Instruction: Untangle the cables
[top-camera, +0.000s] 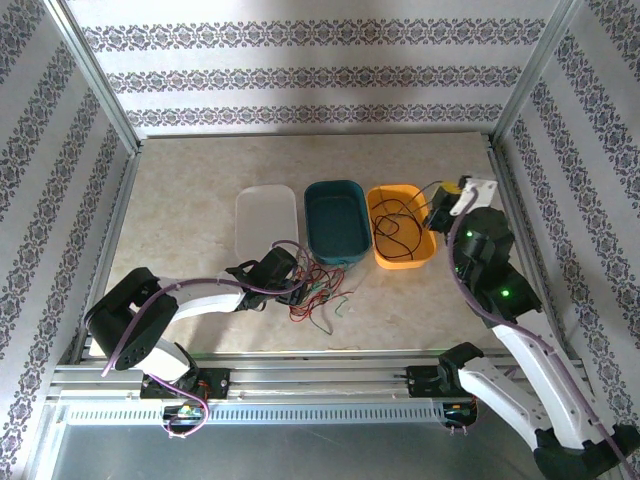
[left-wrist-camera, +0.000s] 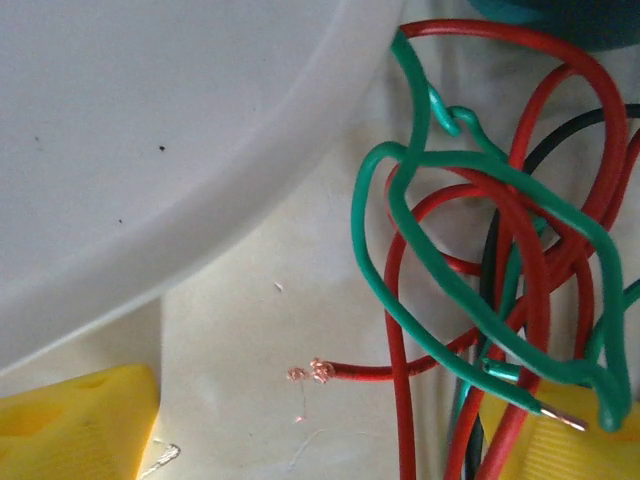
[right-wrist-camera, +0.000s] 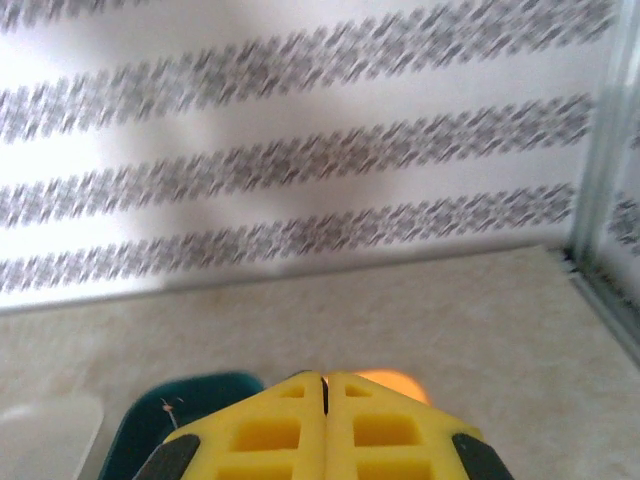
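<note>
Cables are lying tangled on the worktop just in front of the teal bin. Left gripper is standing wide open astride the tangle, gripping nothing; right gripper is hanging fully closed on a dark cable near the orange bin.
</note>
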